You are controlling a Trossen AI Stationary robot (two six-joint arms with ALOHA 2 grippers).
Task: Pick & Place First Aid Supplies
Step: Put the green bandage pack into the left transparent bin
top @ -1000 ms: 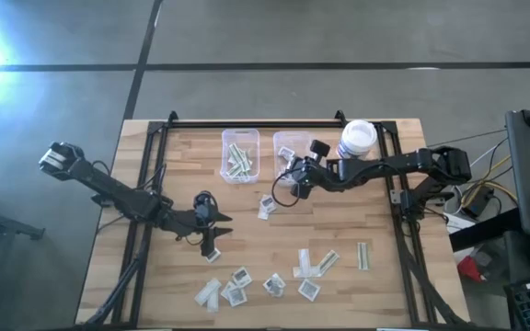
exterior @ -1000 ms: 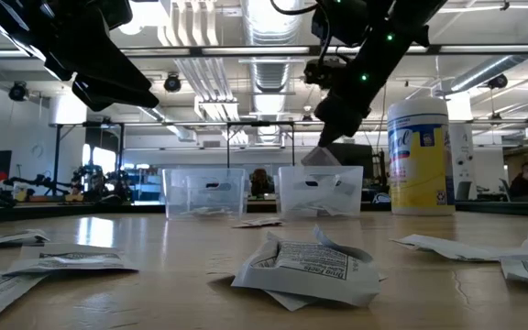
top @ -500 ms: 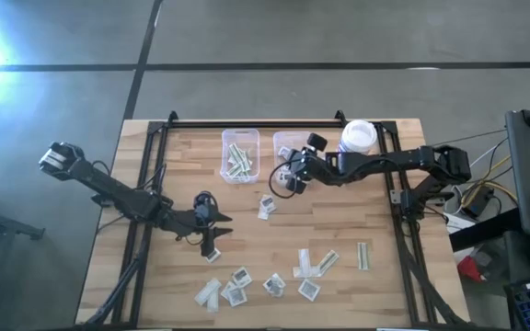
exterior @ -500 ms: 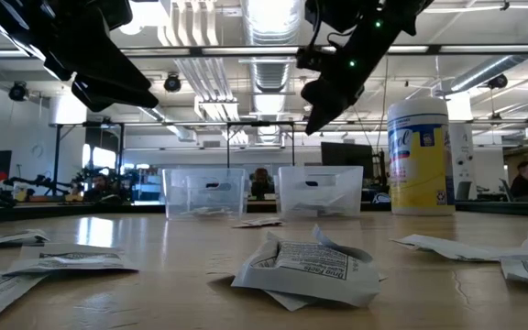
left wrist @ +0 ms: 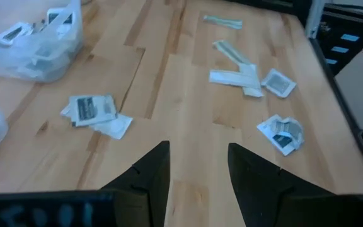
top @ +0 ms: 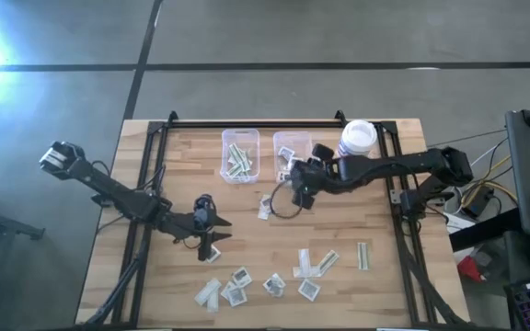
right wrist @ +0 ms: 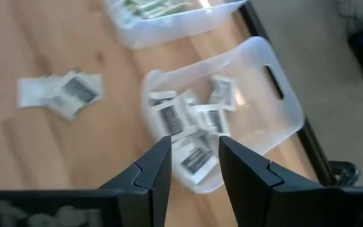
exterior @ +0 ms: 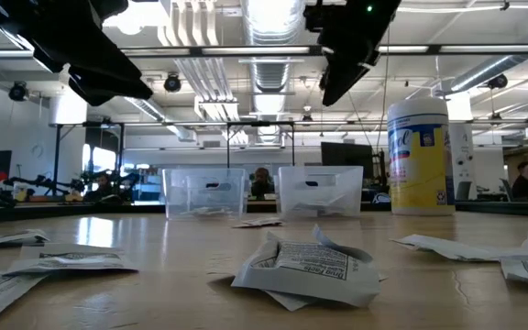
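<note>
Lying now among the square white packets in the right-hand clear bin, the packet the right gripper carried a second ago is out of its fingers; the gripper has parted its jaws, holds nothing, and has drawn back toward the near side of that bin. I judge one more placement done, with a fresh pick due next.

Most supplies are still loose on the wood: a crumpled pair of packets just near of the bins, a long strip toward the right edge, and a scatter of squares and strips across the near part of the table. The left-hand bin holds the long pale strips.

Over the left-centre of the table hangs the left gripper, jaws apart and empty, well above the wood with no packet at its fingertips.

A white-lidded jar stands close beside the right arm at the far right, the likeliest thing to be knocked.
</note>
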